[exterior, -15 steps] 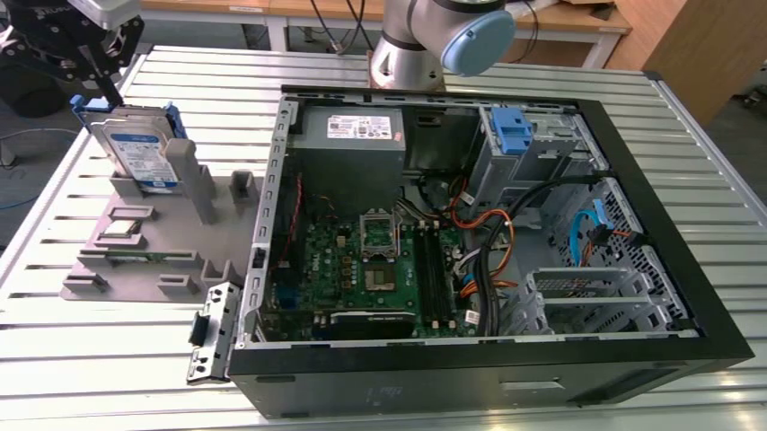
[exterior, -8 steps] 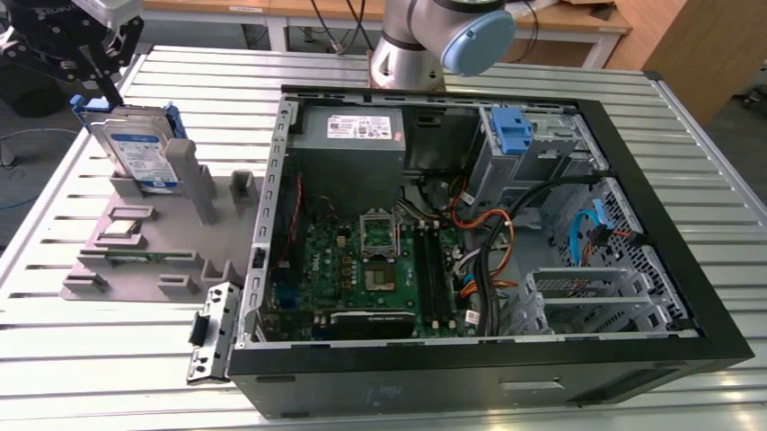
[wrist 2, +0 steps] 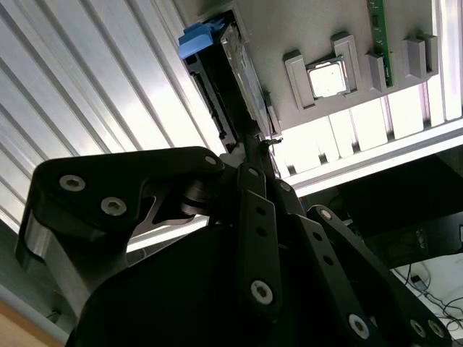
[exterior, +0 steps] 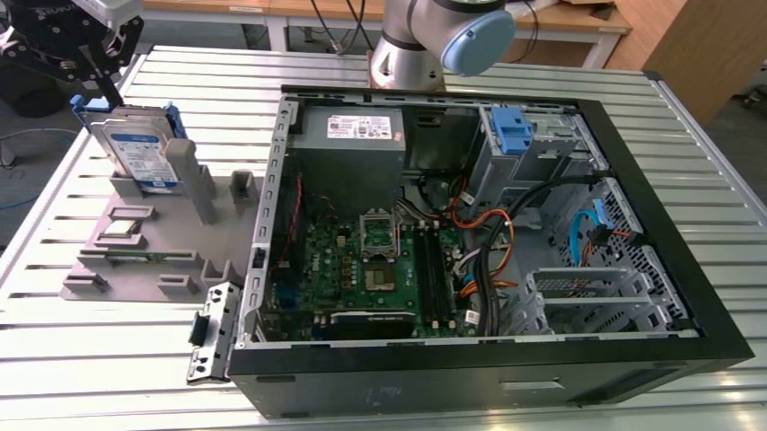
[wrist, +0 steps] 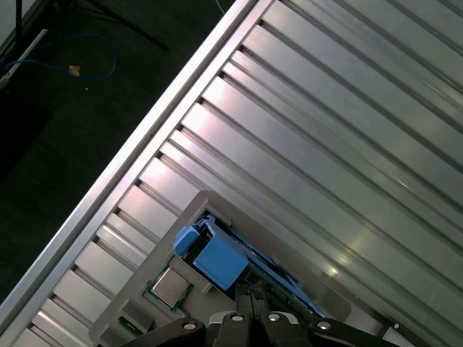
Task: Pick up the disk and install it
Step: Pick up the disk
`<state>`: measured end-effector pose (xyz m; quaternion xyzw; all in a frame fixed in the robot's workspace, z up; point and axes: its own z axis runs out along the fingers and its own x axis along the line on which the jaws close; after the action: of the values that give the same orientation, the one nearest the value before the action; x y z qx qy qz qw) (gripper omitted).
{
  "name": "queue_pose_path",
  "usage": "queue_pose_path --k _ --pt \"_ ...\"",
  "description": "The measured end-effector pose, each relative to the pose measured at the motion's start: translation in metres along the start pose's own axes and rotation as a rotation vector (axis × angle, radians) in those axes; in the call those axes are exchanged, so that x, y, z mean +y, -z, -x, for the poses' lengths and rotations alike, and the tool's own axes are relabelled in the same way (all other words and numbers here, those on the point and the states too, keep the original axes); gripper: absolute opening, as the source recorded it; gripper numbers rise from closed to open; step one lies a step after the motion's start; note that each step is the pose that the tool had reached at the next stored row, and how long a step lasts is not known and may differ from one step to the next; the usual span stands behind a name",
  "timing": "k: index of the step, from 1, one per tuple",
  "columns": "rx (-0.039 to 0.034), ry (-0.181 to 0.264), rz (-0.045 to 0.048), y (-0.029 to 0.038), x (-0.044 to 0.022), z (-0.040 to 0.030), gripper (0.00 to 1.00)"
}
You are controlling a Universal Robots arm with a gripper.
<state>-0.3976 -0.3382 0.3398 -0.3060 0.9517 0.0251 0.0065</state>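
Note:
The disk (exterior: 135, 153) stands on edge in a grey holder (exterior: 120, 260) on the slatted table, at the exterior view's left. It is silver with a white-and-blue label and a blue bracket around it. My gripper (exterior: 96, 94) hangs right over the disk's upper corner, very close to it or touching it. In the second wrist view the disk (wrist 2: 239, 65) is edge-on, running away from my gripper (wrist 2: 253, 144). The first wrist view has the disk's blue bracket (wrist: 217, 256) just beyond my gripper (wrist: 246, 293).
An open computer case (exterior: 671, 224) lies at the exterior view's right, with a motherboard, cables, a grey power supply (exterior: 350, 135) and a drive bay with a blue latch (exterior: 513, 130). The holder also carries a chip (wrist 2: 327, 78). The table edge (wrist: 130, 181) runs close to the left of the holder.

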Motion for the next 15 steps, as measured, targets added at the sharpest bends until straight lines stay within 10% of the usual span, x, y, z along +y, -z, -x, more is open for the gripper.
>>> queue_pose_path --k 15 --pt "0.003 0.073 0.0019 -0.0001 0.0 0.0 0.11"
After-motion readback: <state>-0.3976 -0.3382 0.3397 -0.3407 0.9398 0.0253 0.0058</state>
